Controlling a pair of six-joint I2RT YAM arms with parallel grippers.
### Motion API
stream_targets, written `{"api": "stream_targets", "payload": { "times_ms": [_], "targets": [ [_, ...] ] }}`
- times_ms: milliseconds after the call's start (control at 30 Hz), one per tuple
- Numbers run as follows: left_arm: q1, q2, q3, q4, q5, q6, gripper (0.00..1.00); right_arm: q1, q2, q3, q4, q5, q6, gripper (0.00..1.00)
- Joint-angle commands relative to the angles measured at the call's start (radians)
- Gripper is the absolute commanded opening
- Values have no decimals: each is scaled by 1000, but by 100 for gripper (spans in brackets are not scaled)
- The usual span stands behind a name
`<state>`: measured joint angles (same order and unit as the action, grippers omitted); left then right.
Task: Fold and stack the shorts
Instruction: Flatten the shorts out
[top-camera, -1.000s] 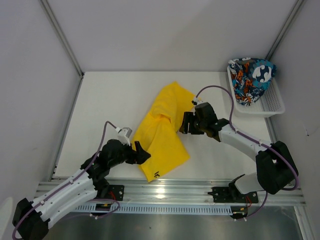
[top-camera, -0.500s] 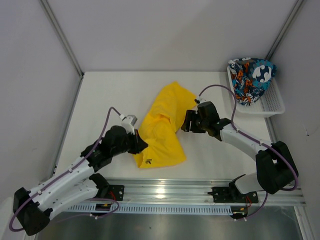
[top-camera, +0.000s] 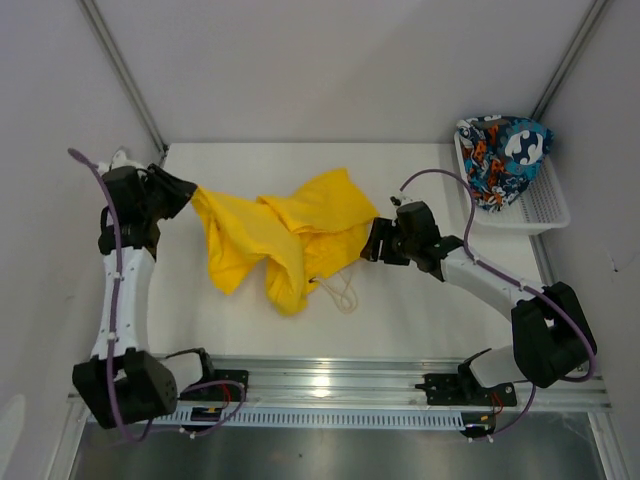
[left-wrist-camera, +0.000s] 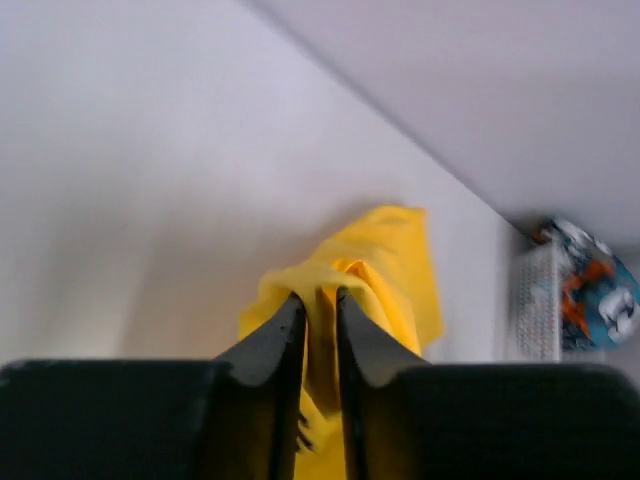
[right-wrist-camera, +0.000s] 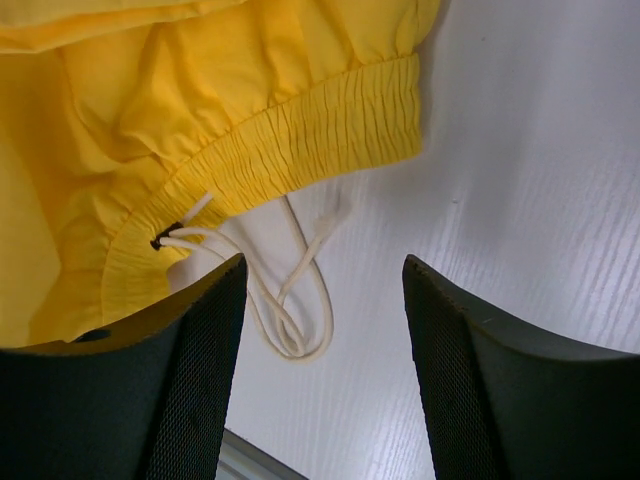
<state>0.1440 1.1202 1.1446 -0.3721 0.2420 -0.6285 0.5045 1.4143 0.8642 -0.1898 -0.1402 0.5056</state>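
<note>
Near edge: we see a ribbed aluminium rail (top-camera: 320, 380) carrying both arm bases. Beyond it is the white surface (top-camera: 440, 320).

Just past the rail, a white drawstring loop (top-camera: 342, 295) lies flat on the surface, trailing out of the gathered elastic waistband (right-wrist-camera: 300, 140). It belongs to the plain bright yellow cloth shorts (top-camera: 280, 235). These lie mid-surface, rumpled and stretched out to the left. Their right part rests on the surface. Their left corner is lifted toward the left wall.

Right claw (top-camera: 368, 243): it sits at the right edge of the yellow shorts, just beside the waistband. In the right wrist view we see its two fingers (right-wrist-camera: 200, 340) standing wide apart. The right claw (right-wrist-camera: 322, 262) has nothing held. Only the drawstring (right-wrist-camera: 295, 300) and bare surface (right-wrist-camera: 520, 200) show in the gap below it.

Left claw (top-camera: 185, 195): it is far out on the left side, raised, with the arm reaching up along the left wall. In the left wrist view we note that the left claw (left-wrist-camera: 318, 295) is closed almost fully. A fold of the yellow shorts (left-wrist-camera: 370, 260) is pinched between its fingertips, and the cloth hangs away from them.

Far right corner: a white plastic mesh basket (top-camera: 545, 215) stands well apart from the yellow pair. In it, bunched up, sits a pair of teal-blue, orange, black and white print shorts (top-camera: 500, 155). We also catch the basket (left-wrist-camera: 535, 300) and the print pair (left-wrist-camera: 590, 290) blurred in the left wrist view.
</note>
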Motion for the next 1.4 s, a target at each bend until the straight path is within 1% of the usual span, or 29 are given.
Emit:
{"api": "stream_targets", "payload": {
  "times_ms": [0,33,67,133,233,333,367,400,467,500,533,567,667,700,733,800,833,867,900,933,1000,1133,1233,1267,1300,1333,1367],
  "targets": [
    [200,30,-174,-5,46,-114,54,22,-15,35,29,-7,19,65],
    [228,38,-201,7,83,-120,80,26,-17,35,29,-6,19,65],
    [253,44,-230,9,86,-119,99,31,-17,35,27,-7,17,65],
    [255,50,-221,-11,74,-79,99,38,-15,36,29,-21,13,65],
    [250,15,-206,-14,83,-47,99,71,-3,44,41,-35,13,65],
    [201,-74,-191,-16,62,-8,99,123,18,58,50,-59,51,65],
    [153,-117,-187,-36,37,4,99,146,20,58,68,-55,65,65],
    [125,-134,-180,-53,23,24,99,198,25,56,84,-55,74,65],
    [63,-187,-189,-88,2,39,99,258,38,62,124,-39,74,65],
    [55,-206,-204,-99,5,46,99,323,46,77,133,-30,54,65],
    [55,-224,-227,-106,13,53,99,357,67,87,141,-16,-20,65],
    [55,-258,-239,-126,11,59,99,388,81,102,132,41,-56,66],
    [55,-290,-235,-191,-12,98,99,497,155,171,98,122,-188,66],
    [57,-299,-227,-203,-21,111,99,523,178,191,90,184,-218,66],
    [55,-298,-224,-215,-24,115,99,575,202,238,73,215,-248,66],
    [55,-286,-204,-232,-26,118,99,632,287,292,58,293,-332,67],
    [55,-277,-198,-234,-23,118,99,661,317,344,50,376,-357,67],
    [57,-269,-194,-238,-21,116,99,716,346,367,49,416,-404,68],
    [57,-260,-187,-240,-18,113,99,739,403,392,50,463,-423,69],
    [57,-243,-181,-240,-7,113,99,758,431,435,53,512,-436,70],
    [63,-228,-163,-241,-6,115,99,792,500,476,52,537,-453,72],
    [104,-209,-132,-257,8,122,99,818,577,533,72,560,-460,72],
    [115,-212,-108,-264,3,130,99,827,656,590,41,646,-452,71],
    [117,-212,-99,-268,-1,133,99,830,673,604,33,730,-447,70],
    [115,-212,-94,-269,-1,135,99,836,689,622,24,772,-446,69],
    [117,-212,-91,-271,-1,135,99,838,712,630,10,818,-438,63],
    [115,-215,-94,-269,-1,136,99,838,718,634,9,885,-434,53]
  ]
}}
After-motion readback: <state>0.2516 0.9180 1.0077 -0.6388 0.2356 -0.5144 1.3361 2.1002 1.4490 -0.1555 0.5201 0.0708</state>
